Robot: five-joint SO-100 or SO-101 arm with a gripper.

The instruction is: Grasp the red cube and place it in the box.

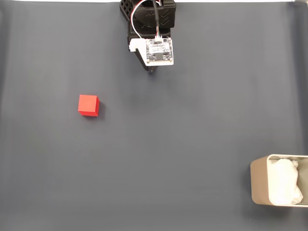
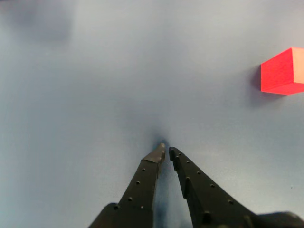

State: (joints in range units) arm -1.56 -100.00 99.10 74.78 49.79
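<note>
Jaws clenched, empty | red cube [image 2: 284, 71] well apart, unlabelled | board [image 1: 159, 50] print unreadable | box [image 1: 258, 183] plain

Black arm [image 1: 149, 19] with red and white cables, white board-bearing camera mount [image 1: 159, 50]; tapered black fingers [image 2: 142, 183] dotted with small holes.

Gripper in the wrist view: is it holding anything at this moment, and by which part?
Nothing is held. The gripper has its fingertips nearly together with only bare mat between them; the red cube lies apart on the mat.
</note>
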